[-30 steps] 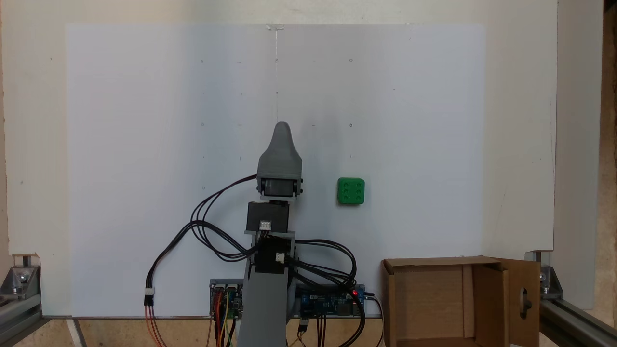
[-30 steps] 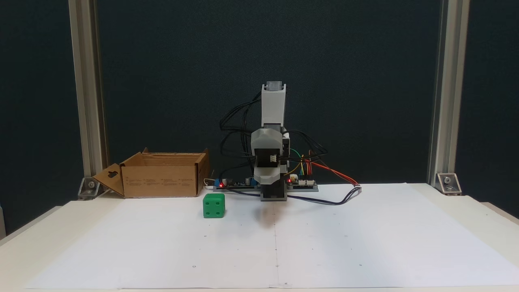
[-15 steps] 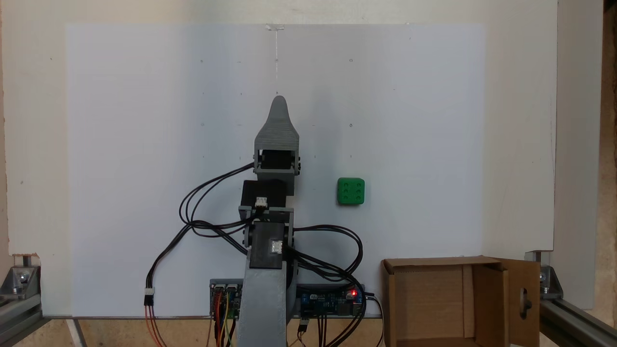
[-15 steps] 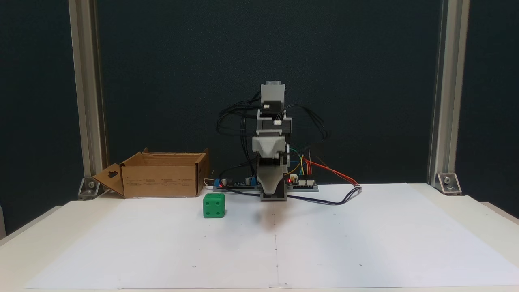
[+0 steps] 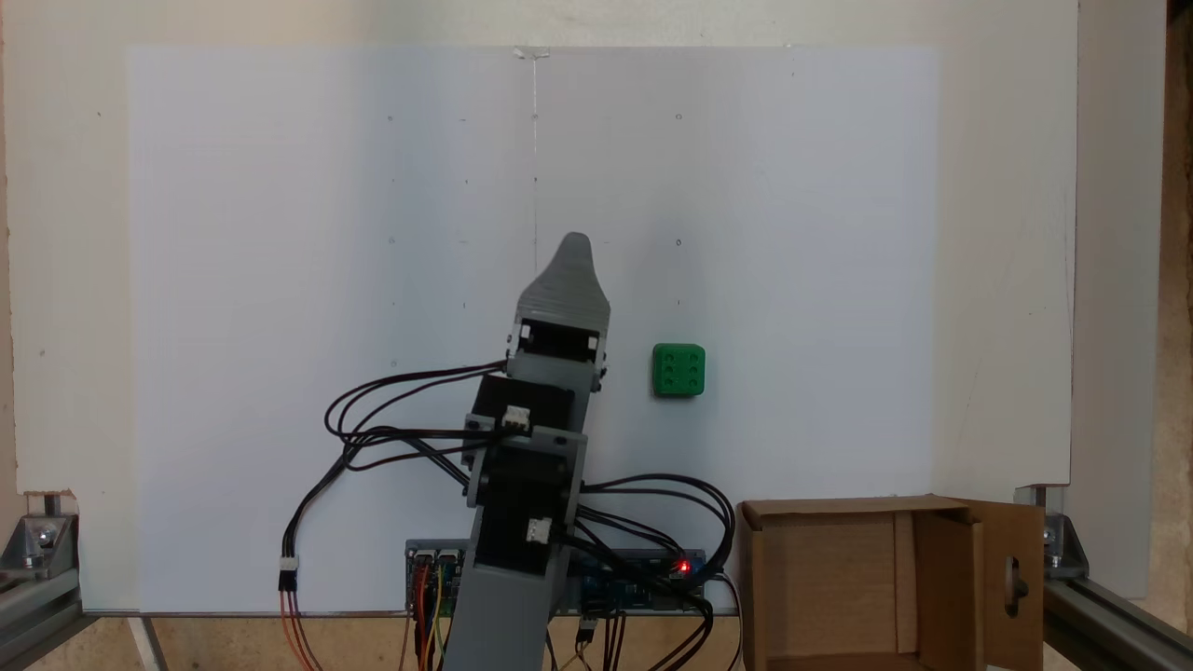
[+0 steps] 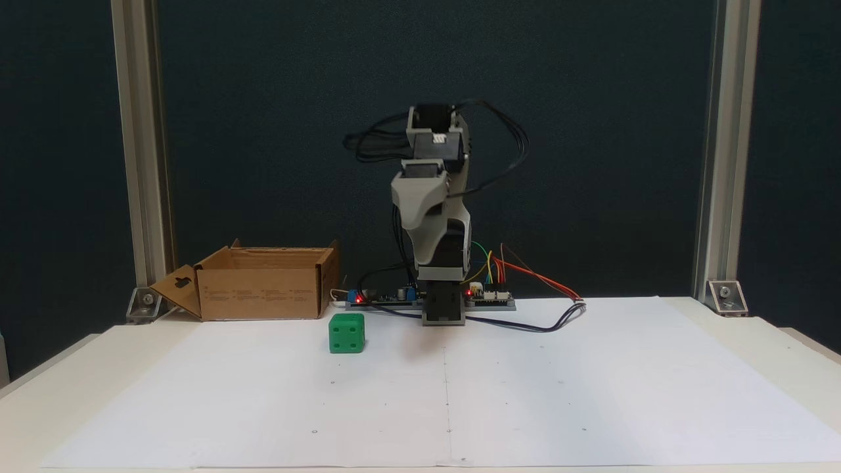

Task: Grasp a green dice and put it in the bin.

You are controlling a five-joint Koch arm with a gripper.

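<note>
Lying across most of the frame in both fixed views, a smooth white paper sheet (image 5: 280,280) (image 6: 591,394) covers the pale table (image 5: 1007,280) (image 6: 39,407).

Seen from above, black cables (image 5: 373,438) loop at centre left. Right of them the grey plastic arm (image 5: 508,596) rises from the bottom edge and leans slightly right. Its claw (image 5: 576,244) shows as one ridged, tapering shell with a rounded tip pointing toward the top of the frame; whether its jaws are open or closed cannot be told. Just right of the claw, apart from it, the green dice (image 5: 678,369) sits flat on the paper at centre right. It is a cube with rounded corners, so it has no long axis; its edges run square to the sheet, six sunken pips on top. At lower right stands the brown corrugated cardboard box (image 5: 941,596), open-topped, a keyhole-shaped slot in its outward-folded right flap.

From the front, the box (image 6: 259,295) stands at middle left, the dice (image 6: 347,333) just right of it and nearer the lens, four pips facing forward. The claw (image 6: 428,255) hangs in mid-frame, raised above the paper.
</note>
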